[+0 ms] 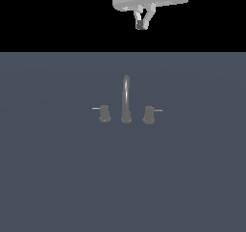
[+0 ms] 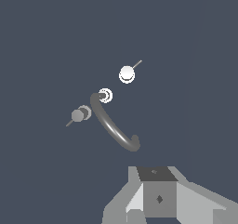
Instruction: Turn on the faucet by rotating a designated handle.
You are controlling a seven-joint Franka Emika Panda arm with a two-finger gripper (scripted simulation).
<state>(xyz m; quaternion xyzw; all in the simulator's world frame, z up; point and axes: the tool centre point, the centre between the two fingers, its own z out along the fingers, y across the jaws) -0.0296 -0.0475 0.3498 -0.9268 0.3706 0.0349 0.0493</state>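
Observation:
The faucet [image 1: 126, 101] is a dull-grey set with a tall thin arched spout on a round base, standing on the blue-grey surface. The handle [image 1: 149, 114] is the short knob on the exterior view's right of the spout, with its thin rod pointing rightwards. In the wrist view the handle [image 2: 126, 74] looks bright, with its rod pointing away from the spout [image 2: 114, 128]. My gripper [image 1: 140, 26] hangs high above and in front of the faucet, far from the handle. Its fingers meet at the tips and hold nothing. It also shows in the wrist view [image 2: 158, 200].
A twin knob [image 1: 104, 113] with a leftward rod stands on the exterior view's left of the spout; it also shows in the wrist view [image 2: 80, 115]. The blue-grey surface [image 1: 57, 178] spreads flat around the faucet.

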